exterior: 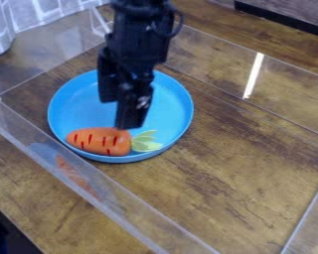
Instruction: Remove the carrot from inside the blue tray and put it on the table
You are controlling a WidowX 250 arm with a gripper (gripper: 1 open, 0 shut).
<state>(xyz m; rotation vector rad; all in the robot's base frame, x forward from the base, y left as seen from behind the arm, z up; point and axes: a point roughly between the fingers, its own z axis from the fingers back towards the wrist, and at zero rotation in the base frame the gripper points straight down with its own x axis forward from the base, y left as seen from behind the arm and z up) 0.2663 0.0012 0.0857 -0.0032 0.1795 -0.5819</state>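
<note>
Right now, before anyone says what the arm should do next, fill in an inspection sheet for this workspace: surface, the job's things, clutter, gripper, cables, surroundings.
Surface: the table, dark wood planks, glossy, with a bright streak of reflected light.
Job's things: the carrot lies on its side inside the blue tray, near the front rim, leafy top pointing right.
Clutter: nothing seen.
Gripper: the gripper is open, pointing down over the tray just above and behind the carrot, holding nothing.
Cables: nothing seen.
Surroundings: a clear panel edge crosses the table's left front; a pale object sits at the top left corner, too cropped to identify.
</note>
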